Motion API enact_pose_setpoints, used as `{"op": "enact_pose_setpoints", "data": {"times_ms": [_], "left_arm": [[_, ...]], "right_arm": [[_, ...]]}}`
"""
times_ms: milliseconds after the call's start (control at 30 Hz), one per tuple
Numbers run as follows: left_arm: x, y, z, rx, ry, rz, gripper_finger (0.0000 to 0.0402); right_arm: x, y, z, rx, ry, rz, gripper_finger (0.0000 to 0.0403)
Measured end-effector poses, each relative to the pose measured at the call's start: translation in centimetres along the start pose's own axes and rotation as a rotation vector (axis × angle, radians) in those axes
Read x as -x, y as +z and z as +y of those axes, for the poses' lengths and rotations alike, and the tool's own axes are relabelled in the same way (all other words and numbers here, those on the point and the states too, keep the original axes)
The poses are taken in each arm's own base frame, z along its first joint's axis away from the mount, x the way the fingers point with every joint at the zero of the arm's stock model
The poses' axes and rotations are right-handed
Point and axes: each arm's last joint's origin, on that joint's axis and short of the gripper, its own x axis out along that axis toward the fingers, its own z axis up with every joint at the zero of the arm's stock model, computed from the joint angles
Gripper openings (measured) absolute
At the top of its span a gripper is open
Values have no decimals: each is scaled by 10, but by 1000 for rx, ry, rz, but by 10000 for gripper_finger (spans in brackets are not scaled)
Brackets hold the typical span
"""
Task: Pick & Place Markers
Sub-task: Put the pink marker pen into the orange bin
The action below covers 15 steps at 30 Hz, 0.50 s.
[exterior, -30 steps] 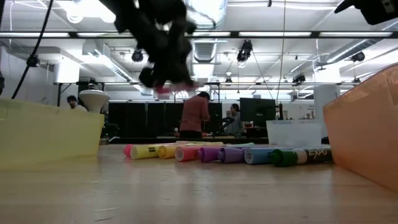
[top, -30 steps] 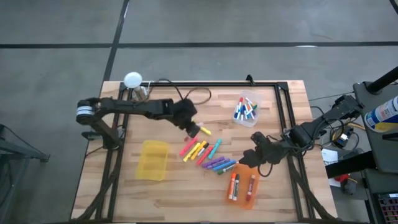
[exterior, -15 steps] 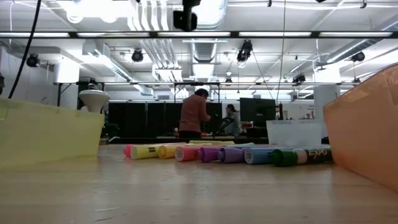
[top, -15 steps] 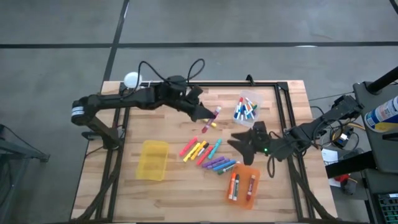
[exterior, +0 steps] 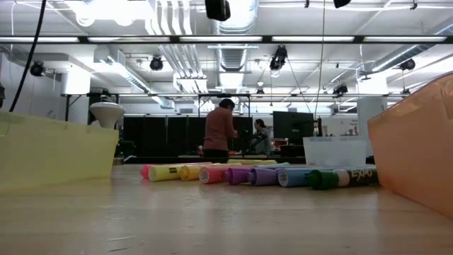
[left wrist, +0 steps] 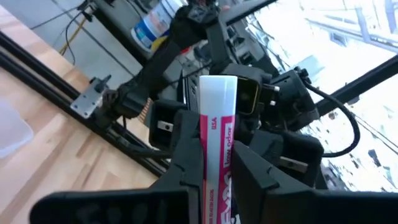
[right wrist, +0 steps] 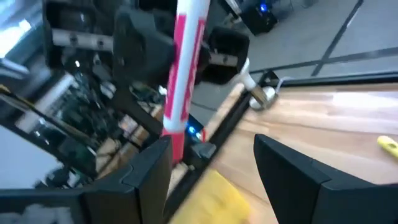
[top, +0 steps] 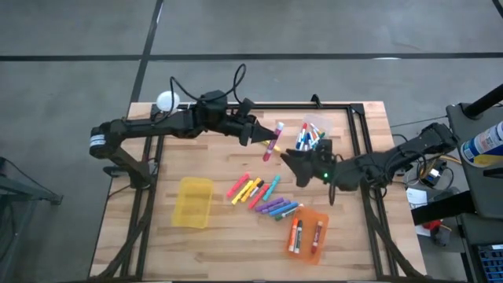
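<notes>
High view: left hand (top: pixel 263 135) grips pink marker (top: pixel 272 143).

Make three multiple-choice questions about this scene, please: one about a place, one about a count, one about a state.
1. Where is the pink marker?
A. in the yellow bin
B. held up between the two arms
C. lying in the row on the table

2. How many markers lie in the orange bin?
A. three
B. five
C. none

3. How is the right end effector?
A. shut on a blue marker
B. open, holding nothing
C. resting inside the clear bin

Answers:
1 B: the left end effector grips it in the air, facing the right one.
2 A: the high view shows three markers there.
3 B: the right wrist view shows its fingers spread, the marker near them but not clamped.
</notes>
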Motion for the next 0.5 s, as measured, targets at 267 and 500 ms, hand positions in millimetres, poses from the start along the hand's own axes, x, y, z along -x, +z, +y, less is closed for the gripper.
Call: {"op": "enact_pose_setpoints", "data": {"times_ms": [267,500], "left_arm": [[-1,0,1,3,27,-27,46],[-2,-1,0,6,25,-24,46]], "right_arm": [[-14,15,-2,-10,53,-21,219],[-30,16,-2,-40,90,-30,219]]}}
